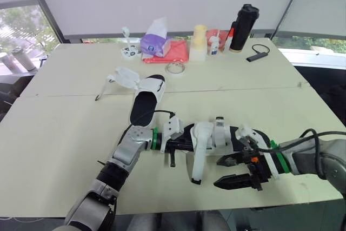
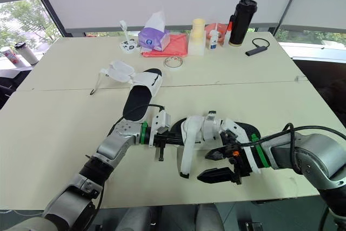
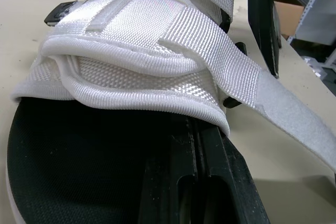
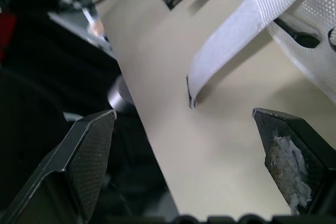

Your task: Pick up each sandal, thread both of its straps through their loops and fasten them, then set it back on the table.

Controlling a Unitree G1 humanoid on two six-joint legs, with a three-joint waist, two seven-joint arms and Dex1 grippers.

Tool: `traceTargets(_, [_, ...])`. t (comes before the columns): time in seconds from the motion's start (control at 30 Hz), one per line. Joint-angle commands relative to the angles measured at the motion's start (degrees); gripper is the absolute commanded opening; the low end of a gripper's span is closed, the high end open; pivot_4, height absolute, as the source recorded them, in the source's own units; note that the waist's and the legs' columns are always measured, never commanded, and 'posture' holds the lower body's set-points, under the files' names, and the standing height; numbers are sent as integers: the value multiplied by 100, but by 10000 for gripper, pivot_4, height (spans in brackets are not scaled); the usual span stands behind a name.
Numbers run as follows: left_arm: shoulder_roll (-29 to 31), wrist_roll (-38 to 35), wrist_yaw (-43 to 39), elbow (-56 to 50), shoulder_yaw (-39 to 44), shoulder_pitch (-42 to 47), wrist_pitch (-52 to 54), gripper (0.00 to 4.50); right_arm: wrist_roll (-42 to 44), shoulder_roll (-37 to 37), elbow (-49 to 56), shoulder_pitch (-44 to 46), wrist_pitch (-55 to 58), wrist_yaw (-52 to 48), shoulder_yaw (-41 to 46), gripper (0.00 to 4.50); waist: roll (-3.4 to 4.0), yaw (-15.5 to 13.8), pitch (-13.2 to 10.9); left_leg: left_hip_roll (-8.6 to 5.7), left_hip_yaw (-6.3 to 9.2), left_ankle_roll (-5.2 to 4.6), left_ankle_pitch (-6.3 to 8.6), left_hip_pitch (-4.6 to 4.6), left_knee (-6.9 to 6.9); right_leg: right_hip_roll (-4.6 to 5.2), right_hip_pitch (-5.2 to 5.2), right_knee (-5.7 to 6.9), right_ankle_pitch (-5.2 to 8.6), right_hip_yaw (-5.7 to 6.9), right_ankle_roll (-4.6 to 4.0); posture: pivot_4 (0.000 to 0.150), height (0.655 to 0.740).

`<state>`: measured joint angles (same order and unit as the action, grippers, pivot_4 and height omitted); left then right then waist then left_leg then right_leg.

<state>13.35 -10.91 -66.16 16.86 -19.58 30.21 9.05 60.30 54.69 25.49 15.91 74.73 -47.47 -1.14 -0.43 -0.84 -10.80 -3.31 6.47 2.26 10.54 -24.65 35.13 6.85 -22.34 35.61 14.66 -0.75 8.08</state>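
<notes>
At the table point(image 1: 65, 133) front, the left gripper point(image 1: 174, 145) clamps the near sandal point(image 1: 213, 132); the right gripper point(image 1: 218, 172), spread wide, should next seize its hanging strap point(image 1: 198, 160).

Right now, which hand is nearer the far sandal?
Left. The left hand sits close in front of the far sandal; the right hand is farther, beyond the near sandal's other end.

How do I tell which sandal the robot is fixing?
On the table, look near the front edge, between the left claw and right claw. That sandal has one long white strap sticking out loose; the other sandal lies farther back, alone.
</notes>
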Motion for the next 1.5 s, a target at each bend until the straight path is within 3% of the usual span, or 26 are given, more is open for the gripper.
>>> traceTargets(0.03, [15, 102, 39, -28, -64, -2, -2, 0, 695, -599, -160, 131, 705, 774, 340, 44830, -1, -5, 0, 0, -1, 0, 0, -1, 0, 0, 0, 0, 0, 1, 0, 1500, 7400])
traceTargets(0.3, [48, 109, 53, -147, -71, -79, 48, 0, 1337, -2104, -734, 349, 1370, 2422, 879, 44830, 1, 10, 0, -1, -2, -1, 0, -3, 0, -4, -5, 2, -1, 1, 2, 1500, 7400])
traceTargets(0.53, [60, 119, 62, -188, -79, -100, 62, 0, 1858, -2496, -844, 314, 1548, 3162, 1102, 44830, 3, 13, 1, -1, -5, -1, -1, -4, -4, -8, -8, 5, -1, 2, 2, 1500, 7400])
traceTargets(0.67, [68, 124, 70, -195, -83, -117, 46, 0, 2185, -2489, -832, 222, 1491, 3448, 1085, 32363, 3, 15, 1, 0, -7, -1, -1, -4, -4, -9, -8, 6, -1, 3, 2, 1500, 7400])
traceTargets(0.87, [38, 125, 94, -207, -97, -122, 50, 0, 2579, -2371, -828, 223, 1318, 3789, 914, 882, 3, 15, 1, 0, -8, -2, 0, -4, -4, -9, -8, 6, -1, 3, 2, 1500, 7400])
traceTargets(1.17, [-14, 131, 129, -136, -88, -86, 17, 0, 2589, -1521, -826, 1101, 1245, 3087, 672, 373, 5, 5, 0, 2, -10, -2, 0, -5, -3, -9, -8, 2, -1, 5, 1, 1500, 7400])
traceTargets(1.27, [-49, 154, 156, -136, -122, -131, -23, 0, 2309, -1390, -1433, 2013, 1374, 2690, 466, 373, 10, 24, -1, 2, -9, -3, 1, -9, -6, -8, -8, -9, -1, 10, 1, 1500, 7400])
traceTargets(1.5, [-75, 279, 214, -64, -213, -185, -210, 0, 1076, -1298, -2599, 2963, 1176, 1548, -232, 373, 6, 2, 0, -7, 0, -4, 1, -28, -5, -7, -16, -19, -2, 20, 1, 1500, 7400])
